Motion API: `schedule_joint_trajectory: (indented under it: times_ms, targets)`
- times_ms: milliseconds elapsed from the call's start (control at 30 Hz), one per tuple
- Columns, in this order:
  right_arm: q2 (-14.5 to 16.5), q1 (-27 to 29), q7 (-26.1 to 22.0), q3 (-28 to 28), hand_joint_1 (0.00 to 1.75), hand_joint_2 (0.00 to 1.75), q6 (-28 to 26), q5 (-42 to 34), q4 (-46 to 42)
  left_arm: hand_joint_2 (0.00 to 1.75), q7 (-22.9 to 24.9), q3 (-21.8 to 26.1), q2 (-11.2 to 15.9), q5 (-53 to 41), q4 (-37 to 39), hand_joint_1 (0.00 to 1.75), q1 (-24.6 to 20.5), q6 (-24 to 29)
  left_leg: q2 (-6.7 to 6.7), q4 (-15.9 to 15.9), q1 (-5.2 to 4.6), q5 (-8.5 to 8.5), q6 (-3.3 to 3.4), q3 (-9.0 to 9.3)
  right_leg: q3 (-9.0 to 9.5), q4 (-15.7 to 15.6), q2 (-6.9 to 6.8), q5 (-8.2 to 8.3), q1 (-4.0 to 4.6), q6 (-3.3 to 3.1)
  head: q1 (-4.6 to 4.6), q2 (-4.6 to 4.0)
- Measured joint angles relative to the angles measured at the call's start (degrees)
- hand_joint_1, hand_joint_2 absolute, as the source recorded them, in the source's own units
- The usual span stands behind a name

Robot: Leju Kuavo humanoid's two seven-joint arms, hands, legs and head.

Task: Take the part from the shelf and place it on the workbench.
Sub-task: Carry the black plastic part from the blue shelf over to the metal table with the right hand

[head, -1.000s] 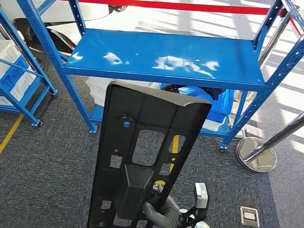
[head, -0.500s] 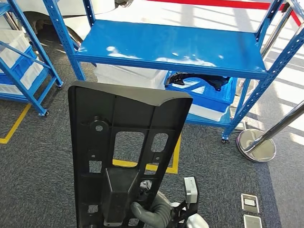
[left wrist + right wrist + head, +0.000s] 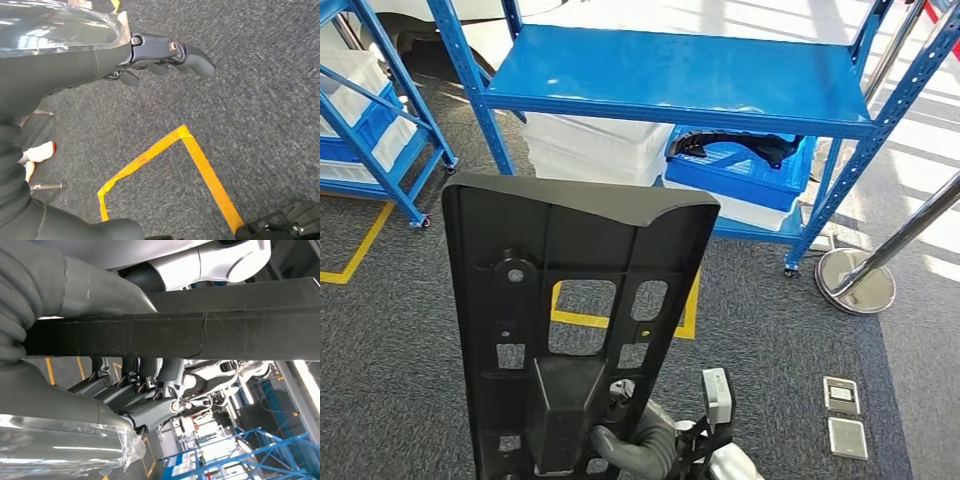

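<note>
I have the part [image 3: 569, 320], a large black plastic panel with cut-out windows, standing upright close in front of the head camera, its curved top edge uppermost. My right hand [image 3: 633, 445] grips it low down, grey thumb wrapped across the front face; the right wrist view shows the dark fingers [image 3: 128, 392] clamped on the other side of the panel's edge [image 3: 188, 335]. My left hand [image 3: 166, 52] hangs over the grey carpet [image 3: 245, 100] with nothing in it, fingers stretched out loosely. Beyond the part stands the blue shelf [image 3: 682, 75], with a blue bin [image 3: 743, 175] and white trays [image 3: 592, 150] on its lower level. Yellow tape [image 3: 203, 167] marks the floor.
</note>
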Motion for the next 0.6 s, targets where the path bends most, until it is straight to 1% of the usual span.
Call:
schedule_joint_trajectory:
  times_ms: [33,67,100,133,167,200,233,267,300,333,367,400,433,467,500,533,567,600]
  targets:
    - [0.1,-0.1,0.0,0.0,1.75,1.75,0.1,-0.1,0.1,1.75,0.0,0.0,0.1,0.0,0.0,0.00,0.0,0.0,-0.10,1.4,-0.01,-1.92,-0.20,-0.54,-0.65,-0.1,-0.17,0.72,-0.11,-0.27,-0.07,0.00]
    - [0.1,-0.1,0.0,0.1,1.75,1.75,0.1,-0.1,0.2,1.75,0.0,0.0,0.1,0.0,0.0,0.00,-0.1,0.1,-0.19,3.9,-0.01,-4.74,-0.33,-1.15,-1.31,-0.1,-0.39,1.21,-0.25,-0.52,-0.12,0.00]
    - [0.2,-0.2,0.0,0.1,1.75,1.75,0.2,-0.2,0.3,1.75,0.0,0.0,0.2,0.0,0.0,0.00,-0.1,0.1,-0.20,7.4,-0.05,-7.55,-0.49,-1.78,-2.09,0.4,-0.51,1.57,-0.19,-0.71,-0.20,0.00]
    - [0.2,-0.2,0.0,0.2,1.75,1.75,0.2,-0.2,0.5,1.75,0.0,0.0,0.2,0.0,0.0,0.00,-0.1,0.2,-0.21,11.3,-0.03,-9.57,-0.66,-2.29,-2.93,0.9,-0.67,1.82,-0.16,-0.79,-0.21,0.00]
    - [0.2,-0.3,0.0,0.2,1.75,1.75,0.2,-0.3,0.6,1.75,0.0,0.1,0.3,0.0,0.0,0.00,-0.1,0.3,-0.21,14.4,-0.01,-10.34,-0.83,-2.40,-3.82,1.6,-0.81,2.02,-0.14,-0.80,-0.20,0.00]
    - [0.2,-0.3,0.0,0.3,1.75,1.75,0.3,-0.4,0.7,1.75,0.1,0.1,0.3,0.0,0.0,0.00,-0.1,0.3,-0.21,15.8,0.06,-9.91,-1.02,-1.88,-4.80,2.3,-0.89,2.16,-0.18,-0.75,-0.20,0.00]
    - [0.3,-0.4,0.0,0.4,1.75,1.75,0.3,-0.4,0.8,1.75,0.1,0.1,0.3,0.0,0.0,0.00,-0.1,0.3,-0.21,15.4,0.19,-8.58,-1.21,-0.62,-5.81,3.2,-0.91,2.27,-0.27,-0.65,-0.20,0.00]
    - [0.3,-0.5,0.0,0.4,1.75,1.75,0.3,-0.5,0.8,1.75,0.1,0.1,0.3,0.0,0.0,0.00,0.0,0.3,-0.20,13.0,0.38,-7.02,-1.44,1.29,-6.80,4.1,-0.88,2.34,-0.38,-0.54,-0.21,0.00]
    - [0.3,-0.6,0.0,0.4,1.75,1.75,0.3,-0.5,0.9,1.75,0.1,0.1,0.3,0.0,0.0,0.00,0.1,0.3,-0.23,9.9,0.52,-6.22,-1.69,3.38,-7.88,5.0,-0.82,2.40,-0.39,-0.37,-0.24,0.00]
    - [0.4,-0.6,0.0,0.5,1.75,1.75,0.4,-0.5,0.9,1.75,0.0,0.1,0.3,0.0,0.0,0.00,0.2,0.2,-0.30,6.8,0.61,-6.07,-1.67,5.11,-8.83,5.9,-0.75,2.54,-0.34,-0.15,-0.24,0.00]
    - [0.4,-0.7,-0.1,0.5,1.75,1.75,0.4,-0.6,0.9,1.75,-0.1,0.1,0.3,0.0,0.0,0.00,0.3,0.2,-0.38,4.6,0.61,-6.36,-1.52,6.12,-9.68,6.5,-0.70,2.82,-0.27,0.14,-0.23,0.00]
    - [0.4,-0.7,-0.1,0.5,1.75,1.75,0.4,-0.6,0.9,1.75,-0.1,0.2,0.3,0.0,0.0,0.00,0.4,0.1,-0.46,3.4,0.51,-6.84,-1.22,6.42,-10.40,6.9,-0.67,3.29,-0.19,0.47,-0.23,0.00]
    - [0.4,-0.7,-0.1,0.5,1.75,1.75,0.4,-0.6,0.9,1.75,-0.2,0.2,0.3,0.0,0.0,0.00,0.5,0.1,-0.50,3.0,0.46,-6.78,-0.75,6.25,-10.88,7.1,-0.63,3.86,-0.16,0.78,-0.21,0.00]
    - [0.4,-0.7,-0.1,0.6,1.75,1.75,0.4,-0.6,1.0,1.75,-0.2,0.2,0.3,0.0,0.0,0.00,0.6,0.0,-0.48,2.8,0.57,-6.54,-0.47,5.96,-11.35,7.1,-0.54,4.18,-0.17,1.11,-0.21,0.00]
    - [0.4,-0.7,-0.1,0.6,1.75,1.75,0.4,-0.6,1.0,1.75,-0.2,0.2,0.3,0.0,0.0,0.00,0.6,0.0,-0.46,2.5,0.67,-6.21,-0.10,5.62,-11.79,7.4,-0.41,3.77,-0.22,1.47,-0.18,0.00]
    - [0.4,-0.7,-0.1,0.6,1.75,1.75,0.4,-0.6,1.0,1.75,-0.3,0.2,0.3,0.0,0.0,0.00,0.6,0.0,-0.43,2.3,0.80,-5.88,0.27,5.22,-12.28,8.4,-0.27,2.38,-0.33,1.86,-0.12,0.00]
    - [0.3,-0.7,-0.1,0.6,1.75,1.75,0.4,-0.6,1.0,1.75,-0.4,0.2,0.3,0.0,0.0,0.00,0.5,0.0,-0.38,2.1,0.87,-5.56,0.62,4.82,-12.89,10.5,-0.17,0.20,-0.50,2.24,-0.06,0.00]
    - [0.3,-0.7,-0.2,0.6,1.75,1.75,0.4,-0.6,1.0,1.75,-0.5,0.2,0.3,0.0,0.0,0.00,0.5,0.0,-0.31,2.1,0.78,-5.22,0.97,4.38,-13.55,13.5,-0.13,-2.31,-0.68,2.59,0.00,0.00]
